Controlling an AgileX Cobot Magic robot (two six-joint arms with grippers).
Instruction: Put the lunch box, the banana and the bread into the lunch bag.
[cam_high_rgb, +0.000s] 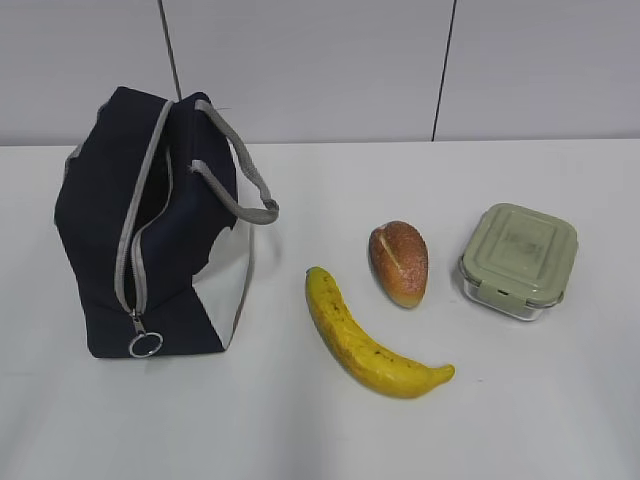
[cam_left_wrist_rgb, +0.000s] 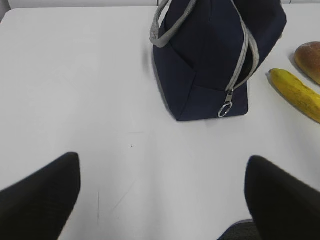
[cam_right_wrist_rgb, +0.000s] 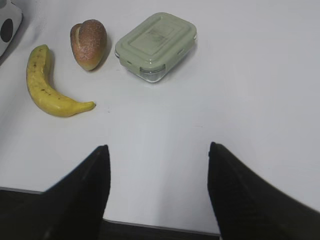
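Observation:
The navy lunch bag (cam_high_rgb: 150, 230) stands at the left of the table, its grey zipper partly undone along the top, ring pull (cam_high_rgb: 146, 344) at the front; it also shows in the left wrist view (cam_left_wrist_rgb: 210, 55). The banana (cam_high_rgb: 360, 340) lies in the middle, the bread (cam_high_rgb: 399, 262) just behind it, the lunch box (cam_high_rgb: 519, 258) with its sage-green lid to the right. All three show in the right wrist view: banana (cam_right_wrist_rgb: 47, 87), bread (cam_right_wrist_rgb: 90, 42), lunch box (cam_right_wrist_rgb: 156, 45). My left gripper (cam_left_wrist_rgb: 162, 165) is open and empty, well in front of the bag. My right gripper (cam_right_wrist_rgb: 157, 150) is open and empty near the table's front edge.
The white table (cam_high_rgb: 320, 430) backs onto a pale wall with dark vertical seams (cam_high_rgb: 443, 70). The table's front edge shows in the right wrist view (cam_right_wrist_rgb: 160, 227). Neither arm appears in the exterior view.

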